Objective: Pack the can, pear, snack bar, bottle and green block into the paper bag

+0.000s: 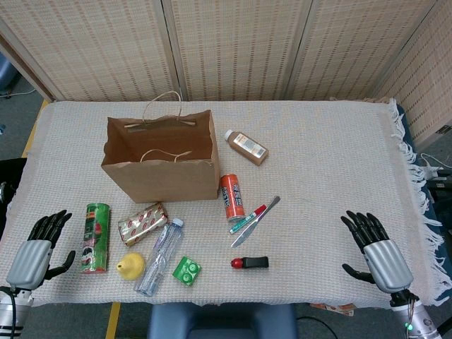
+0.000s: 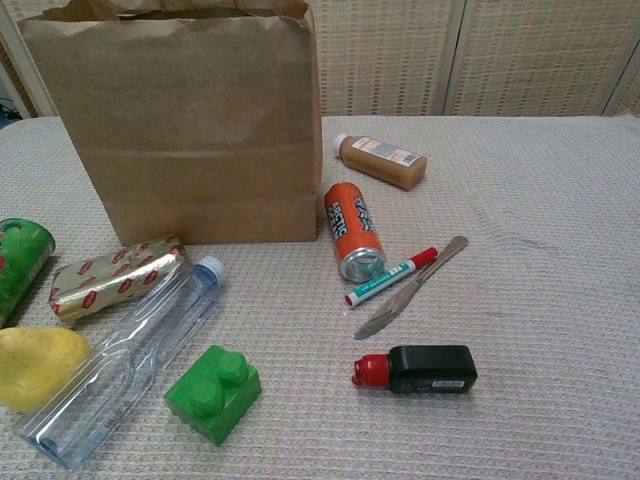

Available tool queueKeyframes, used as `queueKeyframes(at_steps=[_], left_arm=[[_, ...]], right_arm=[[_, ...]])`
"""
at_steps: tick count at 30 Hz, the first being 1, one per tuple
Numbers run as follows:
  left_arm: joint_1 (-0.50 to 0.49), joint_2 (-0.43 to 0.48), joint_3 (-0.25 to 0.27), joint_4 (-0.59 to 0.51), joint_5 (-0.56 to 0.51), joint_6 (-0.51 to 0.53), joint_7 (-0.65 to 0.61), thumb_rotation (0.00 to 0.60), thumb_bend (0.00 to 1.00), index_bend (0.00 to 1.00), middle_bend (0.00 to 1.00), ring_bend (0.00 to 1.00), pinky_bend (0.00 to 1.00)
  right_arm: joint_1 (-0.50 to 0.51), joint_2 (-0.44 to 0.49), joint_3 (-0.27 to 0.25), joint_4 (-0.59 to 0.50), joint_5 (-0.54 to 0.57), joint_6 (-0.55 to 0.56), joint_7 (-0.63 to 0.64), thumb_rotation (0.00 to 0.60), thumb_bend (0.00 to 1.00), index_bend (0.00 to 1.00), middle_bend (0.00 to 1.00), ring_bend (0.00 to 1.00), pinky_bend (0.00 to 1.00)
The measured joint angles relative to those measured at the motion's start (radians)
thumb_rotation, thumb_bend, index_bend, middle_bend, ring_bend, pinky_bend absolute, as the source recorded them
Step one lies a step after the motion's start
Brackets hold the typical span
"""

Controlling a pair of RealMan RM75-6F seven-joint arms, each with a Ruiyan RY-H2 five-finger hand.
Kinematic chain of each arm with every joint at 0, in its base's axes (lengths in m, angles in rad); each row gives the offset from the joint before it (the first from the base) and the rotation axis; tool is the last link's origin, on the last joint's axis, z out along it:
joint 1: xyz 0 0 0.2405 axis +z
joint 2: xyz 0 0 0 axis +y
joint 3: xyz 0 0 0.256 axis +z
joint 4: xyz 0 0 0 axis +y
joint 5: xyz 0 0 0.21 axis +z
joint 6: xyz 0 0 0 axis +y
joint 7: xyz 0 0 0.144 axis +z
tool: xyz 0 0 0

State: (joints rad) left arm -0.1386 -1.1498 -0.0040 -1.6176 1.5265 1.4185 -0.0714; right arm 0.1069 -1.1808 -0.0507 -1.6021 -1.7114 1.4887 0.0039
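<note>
So the paper bag (image 1: 161, 164) stands upright and open-mouthed toward the 11 o'clock part of the cloth-covered surface (image 1: 332, 183), handles flopped over the rim, and in the head view its inside looks bare. All the stuff to pack is still outside it. The orange can (image 1: 232, 196) lies on its side right at the bag's 4 o'clock corner, almost touching it in the chest view. Down at 7 o'clock there's a cluster: a green tube can (image 1: 94, 237) lying flat, the foil-wrapped snack bar (image 1: 143, 223) just beside it, the yellow pear (image 1: 131, 266) below that, and the clear bottle (image 1: 160, 256) lying diagonally with its cap pointing up toward the bag. The green block (image 1: 186, 270) sits just at the bottle's 3 o'clock, near but not touching as far as I can tell. Other bits: a brown bottle (image 1: 246, 147) on its side at the bag's 2 o'clock, a marker (image 1: 247, 219) and a butter knife (image 1: 256, 222) lying side by side near the orange can, and a little black-and-red thing (image 1: 249, 263) at 6 o'clock. Both hands are holding nothing, fingers spread: left hand (image 1: 39, 246) at the 8 o'clock edge, right hand (image 1: 374, 248) at 4 o'clock, well apart from everything.
</note>
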Motion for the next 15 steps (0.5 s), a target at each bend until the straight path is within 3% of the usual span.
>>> queueKeyframes(at_steps=[15], left_arm=[[-0.041,0.036,0.013,0.004,-0.003,-0.094,0.027,0.600,0.41,0.00,0.00,0.00,0.04]], right_arm=[[0.000,0.017,-0.009,-0.032,0.007,-0.020,0.004,0.600,0.05,0.00,0.00,0.00,0.00]])
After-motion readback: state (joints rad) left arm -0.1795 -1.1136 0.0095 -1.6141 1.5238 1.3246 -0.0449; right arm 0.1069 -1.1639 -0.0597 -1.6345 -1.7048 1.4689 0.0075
